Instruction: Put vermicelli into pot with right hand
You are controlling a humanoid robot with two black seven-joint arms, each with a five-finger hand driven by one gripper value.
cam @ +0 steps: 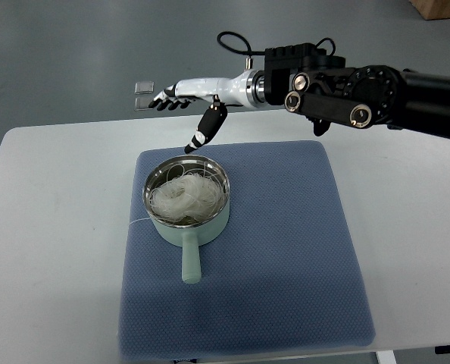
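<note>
The vermicelli (pixel 183 196) is lying coiled inside the pot (pixel 187 203), which is sitting toward the far left corner of the blue mat (pixel 285 250), while the right hand (pixel 185 95) is being held above the table's (pixel 51 227) far edge with fingers (pixel 164 102) spread and nothing gripped. A few loose strands are trailing over the pot's left rim, so they are at risk of being snagged and dragged out, likely tugging the light pot off the mat, if the thumb is swept low across it.

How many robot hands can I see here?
1. The right hand reaches in from the right, above the table's far edge, just beyond the pot of vermicelli, fingers spread and empty. The left hand is outside the picture.
</note>
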